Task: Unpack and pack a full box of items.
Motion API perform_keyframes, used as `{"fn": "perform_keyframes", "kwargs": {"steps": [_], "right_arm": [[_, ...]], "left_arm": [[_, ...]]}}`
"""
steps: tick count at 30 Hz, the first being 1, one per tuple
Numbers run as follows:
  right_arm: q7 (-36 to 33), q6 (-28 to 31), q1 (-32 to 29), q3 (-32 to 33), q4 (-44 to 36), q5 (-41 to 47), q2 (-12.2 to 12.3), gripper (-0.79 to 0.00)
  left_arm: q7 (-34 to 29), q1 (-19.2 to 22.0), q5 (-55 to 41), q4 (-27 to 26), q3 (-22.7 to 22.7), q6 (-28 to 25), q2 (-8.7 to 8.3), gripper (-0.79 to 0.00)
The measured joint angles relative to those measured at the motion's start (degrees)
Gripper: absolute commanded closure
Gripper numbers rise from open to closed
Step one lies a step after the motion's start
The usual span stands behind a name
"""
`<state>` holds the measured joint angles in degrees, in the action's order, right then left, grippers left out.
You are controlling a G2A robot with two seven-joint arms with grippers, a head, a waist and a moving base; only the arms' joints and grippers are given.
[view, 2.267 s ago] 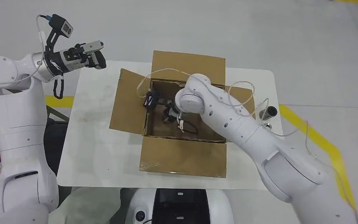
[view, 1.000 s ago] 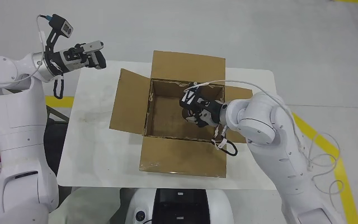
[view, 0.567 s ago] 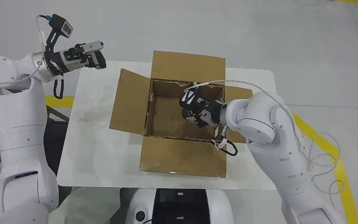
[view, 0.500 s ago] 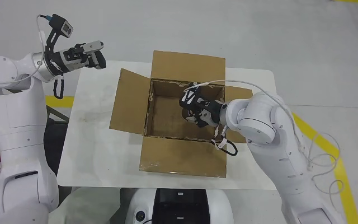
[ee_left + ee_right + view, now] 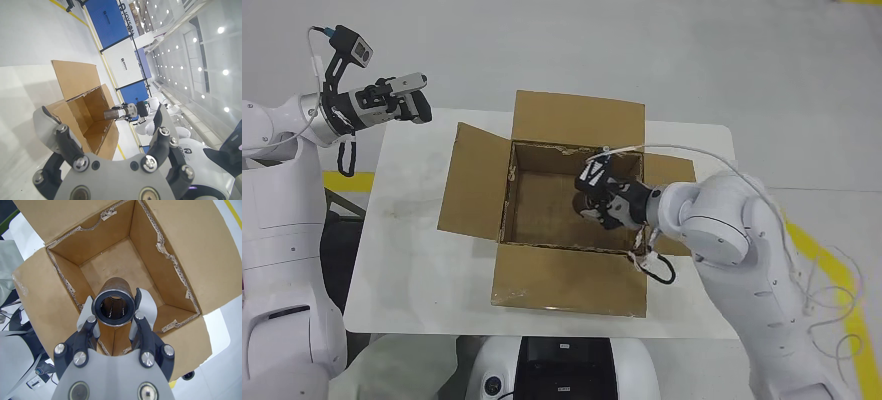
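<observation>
An open cardboard box (image 5: 474, 190) stands on the white table (image 5: 412, 270), its flaps spread outward and its bare floor (image 5: 121, 264) showing. My right gripper (image 5: 591, 201) hangs over the box's right side, shut on a dark metal cylinder (image 5: 115, 294), a hollow sleeve with bearing balls inside. From the left wrist view the cylinder (image 5: 110, 114) sits steeply upright, its lower end in the box opening, held by the right gripper (image 5: 117, 113). My left gripper (image 5: 414, 98) is raised beyond the table's far left corner, open, nothing between its fingers (image 5: 47, 119).
The box's flaps take up the table's middle; one flap (image 5: 577, 120) folds outward at the back. Bare table lies left of the box (image 5: 402, 220). Yellow floor tape (image 5: 802, 240) runs along the right side.
The right arm drew back from deep in the box's left part to its right side, lifting the cylinder; in the last half second it shifted slightly right. The left arm stayed still.
</observation>
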<state>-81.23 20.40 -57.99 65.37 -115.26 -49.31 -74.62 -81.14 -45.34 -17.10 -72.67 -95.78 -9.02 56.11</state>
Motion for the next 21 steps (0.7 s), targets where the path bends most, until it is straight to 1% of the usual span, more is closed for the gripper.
{"fn": "perform_keyframes", "kwargs": {"steps": [4, 7, 17, 21], "right_arm": [[-1.83, 0.37, -3.04, 4.50, -3.86, 0.78, 1.08, 0.000], [-1.98, 0.73, -6.16, 8.47, -6.36, 1.11, 2.02, 0.000], [0.99, 3.64, -19.95, 22.69, -14.09, 1.92, 5.66, 0.000], [2.02, 4.68, -23.87, 27.69, -15.42, 3.59, 6.66, 0.000]], "left_arm": [[0.00, 0.00, 0.00, 0.00, 0.00, 0.00, 0.00, -0.785], [0.00, 0.00, 0.00, 0.00, 0.00, 0.00, 0.00, -0.785], [0.00, 0.00, 0.00, 0.00, 0.00, 0.00, 0.00, -0.785], [0.00, 0.00, 0.00, 0.00, 0.00, 0.00, 0.00, -0.785]]}}
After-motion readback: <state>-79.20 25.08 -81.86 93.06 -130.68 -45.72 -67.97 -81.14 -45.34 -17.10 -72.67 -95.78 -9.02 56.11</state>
